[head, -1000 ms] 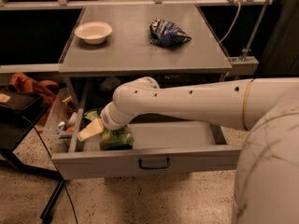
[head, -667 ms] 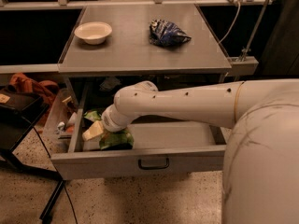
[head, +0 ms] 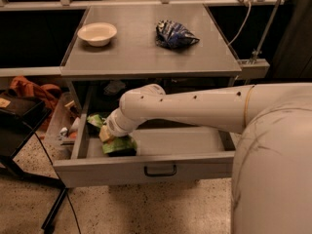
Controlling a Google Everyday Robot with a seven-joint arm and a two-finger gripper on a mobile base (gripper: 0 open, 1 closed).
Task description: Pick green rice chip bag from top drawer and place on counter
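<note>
Speckled beige floor [head: 146,211] lies under a grey cabinet whose flat grey square counter [head: 141,57] has raised side rims. 2 things sit on that counter: a shallow cream-white bowl [head: 97,33] towards the rear left, and a crumpled dark blue foil snack bag [head: 174,34] towards the rear centre, well apart from each other.

Below the counter, the wide shallow grey top drawer [head: 185,143] stands pulled out, its flat grey front carrying a small dark metal handle [head: 160,170]. The robot's thick white arm [head: 195,108] reaches in from the right edge of the view, passes under the counter's front lip and bends down into the drawer's left end.

The gripper [head: 106,134] is at the end of that arm, low inside the drawer's left part, right against the top of the wrinkly bright green rice chip bag [head: 121,145]. The gripper is partly open and closing; whether it has hold of the bag cannot be told, as the wrist hides it.

The green bag lies on the drawer floor at the front left, close behind the drawer front. To the left of the cabinet, an orange cloth [head: 27,89] lies beside a black case [head: 17,113].
</note>
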